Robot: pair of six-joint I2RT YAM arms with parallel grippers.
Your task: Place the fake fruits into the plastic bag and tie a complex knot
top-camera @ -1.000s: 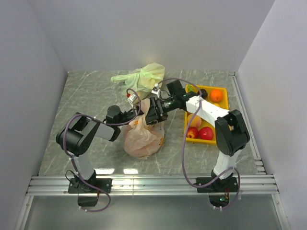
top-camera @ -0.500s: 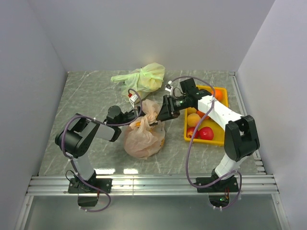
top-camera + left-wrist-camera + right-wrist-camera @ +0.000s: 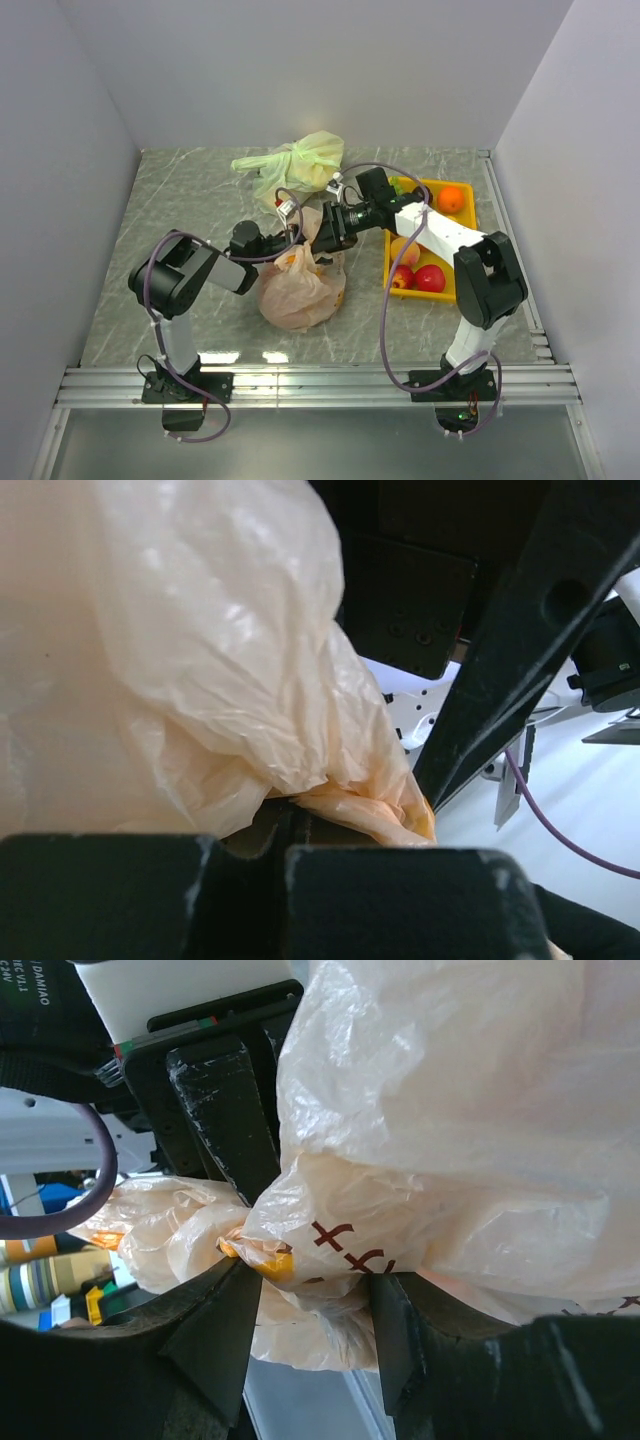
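So the bag [image 3: 298, 290] is sitting crumpled on the marbled surface [image 3: 180, 200], a bit below the middle of the frame, with its top bunched up between the two sets of jaws meeting over it. The left jaws are reaching in from the left and squeezing together on a fold of the bag's plastic; the left wrist view is showing it pinched right at the tips. The right jaws are reaching in from the right and gripping a thick wad of the same bag, so they're sitting partly apart with plastic filling the gap. Something orange is showing through the film near the top, can't tell what. Off to the right the tray [image 3: 470, 212] is holding the fruits [image 3: 430, 278]: an orange one in its upper right corner and two red ones lower down. The green bag [image 3: 300, 165] is lying knotted at the upper middle, just above the arms.
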